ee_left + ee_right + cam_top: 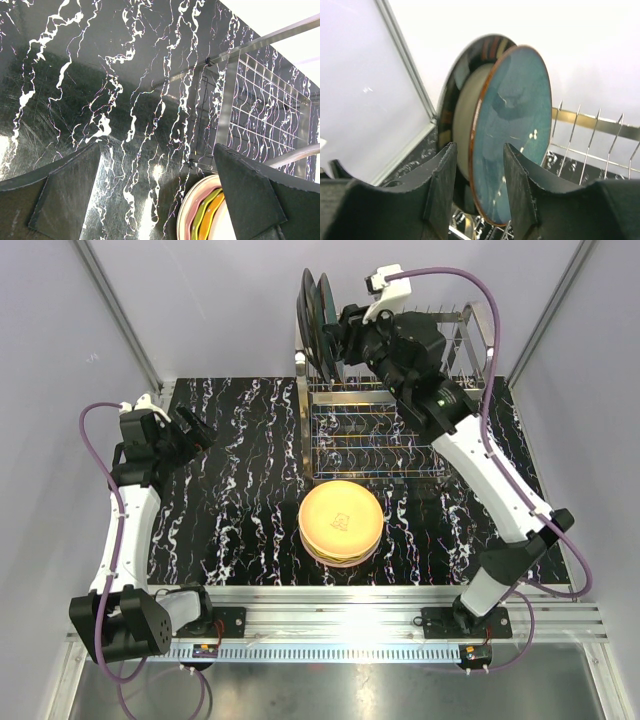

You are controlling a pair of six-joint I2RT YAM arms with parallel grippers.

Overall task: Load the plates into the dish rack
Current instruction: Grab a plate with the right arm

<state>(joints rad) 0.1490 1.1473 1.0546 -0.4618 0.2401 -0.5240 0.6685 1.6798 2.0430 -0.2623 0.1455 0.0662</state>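
Two plates stand on edge at the left end of the dish rack (470, 335): a dark brown-black one with a cream centre (449, 97) and a blue one (517, 115) just right of it. My right gripper (479, 146) is open, its fingers either side of the blue plate's near rim with gaps showing. From above, that gripper (335, 335) sits right beside the standing plates (314, 312). A stack of plates (340, 522), cream-yellow on top, lies in front of the rack. My left gripper (197, 430) hovers wide open and empty over the left of the table.
The left wrist view shows the stack's pink, green and orange rims (202, 217) beside my right finger, with the chrome rack frame (227, 100) beyond. The rack's upright tines (592, 145) to the right of the blue plate hold nothing. Grey walls close in the black marbled table (230, 500).
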